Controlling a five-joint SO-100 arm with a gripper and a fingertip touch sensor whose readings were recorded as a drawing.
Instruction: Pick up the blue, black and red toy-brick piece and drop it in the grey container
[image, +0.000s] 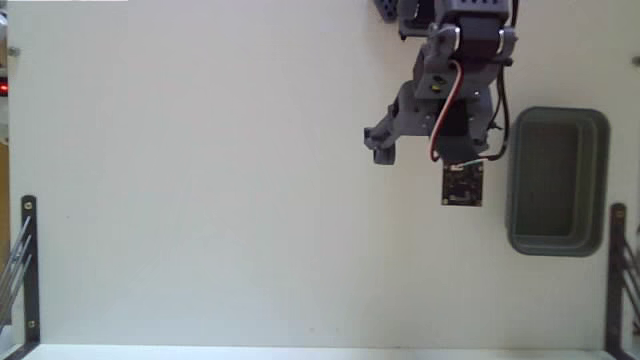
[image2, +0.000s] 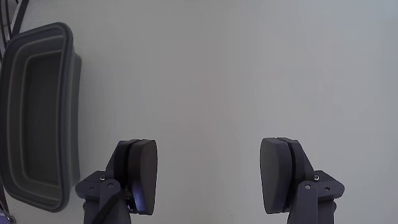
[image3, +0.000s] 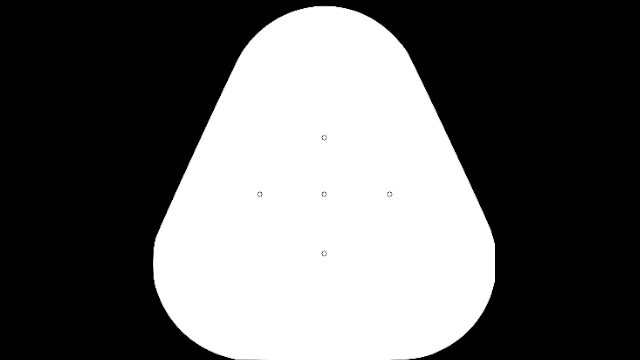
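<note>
Gripper (image2: 208, 183) jaws stand wide apart in the wrist view, with only bare pale table (image2: 249, 74) showing between the two dark pads and nothing held. From the fixed camera, which looks down on the table, the arm (image: 455, 90) reaches in from the top edge, right of centre. A small dark circuit board (image: 462, 184) with a red wire hangs at its lower end.

Grey container (image: 558, 181) lies just to the right of the arm in the fixed view, a dark rectangular tray with rounded corners, its long side running up and down the picture. In the wrist view the same container (image2: 37, 112) sits at the left edge, well off to the side of the open fingers. Its inside looks empty, though the shaded floor is hard to read.

Toy-brick piece cannot be found in either view. No blue, red or black cluster shows anywhere on the table, and it may be hidden beneath the arm or lie beyond the frame. Direction from the fingers to the brick, the relation the coming grasp depends on, therefore cannot be told. Only the drop point is known: beside the arm, on the right in the fixed view.
</note>
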